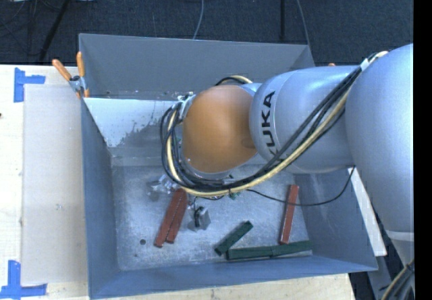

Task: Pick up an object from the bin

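Reaching in from the right, with the gripper low over the middle of the grey bin, tucked under the round orange cover and just beside the top end of two brown-red sticks lying side by side. No telling whether spread wide or closed tight, or gripping anything. Further right, another brown-red stick, and near the front wall two dark green sticks.

The black letters "UKA" can be read on the silver arm link, up and right of the gripper.
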You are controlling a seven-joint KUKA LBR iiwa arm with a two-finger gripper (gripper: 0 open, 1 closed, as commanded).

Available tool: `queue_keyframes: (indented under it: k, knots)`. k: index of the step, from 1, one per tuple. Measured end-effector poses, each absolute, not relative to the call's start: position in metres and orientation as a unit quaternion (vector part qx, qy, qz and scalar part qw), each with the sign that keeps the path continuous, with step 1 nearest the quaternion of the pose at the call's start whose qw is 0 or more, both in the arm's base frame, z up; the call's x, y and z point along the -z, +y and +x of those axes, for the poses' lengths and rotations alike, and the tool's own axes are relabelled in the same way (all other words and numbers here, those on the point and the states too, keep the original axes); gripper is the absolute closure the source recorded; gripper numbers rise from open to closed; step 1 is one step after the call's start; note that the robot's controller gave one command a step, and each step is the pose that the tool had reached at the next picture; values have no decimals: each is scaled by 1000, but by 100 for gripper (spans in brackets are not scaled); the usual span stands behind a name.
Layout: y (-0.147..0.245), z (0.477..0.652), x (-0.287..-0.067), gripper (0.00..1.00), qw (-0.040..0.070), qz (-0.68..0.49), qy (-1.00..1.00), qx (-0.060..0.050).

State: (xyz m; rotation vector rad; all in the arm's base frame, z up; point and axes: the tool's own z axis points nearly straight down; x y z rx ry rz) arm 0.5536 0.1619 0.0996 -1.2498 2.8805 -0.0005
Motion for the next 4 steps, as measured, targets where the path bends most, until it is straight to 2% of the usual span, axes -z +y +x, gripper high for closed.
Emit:
queue_keyframes:
  k: [1, 2, 3, 4]
  knots:
    - [175, 573, -69, 0, 0, -454, 891, -1]
    - [176, 573, -68, 0, 0, -451, 893, -1]
    - [176, 573, -68, 100, 0, -450, 893, -1]
    - [177, 574, -135, 100, 3, -447, 894, 0]
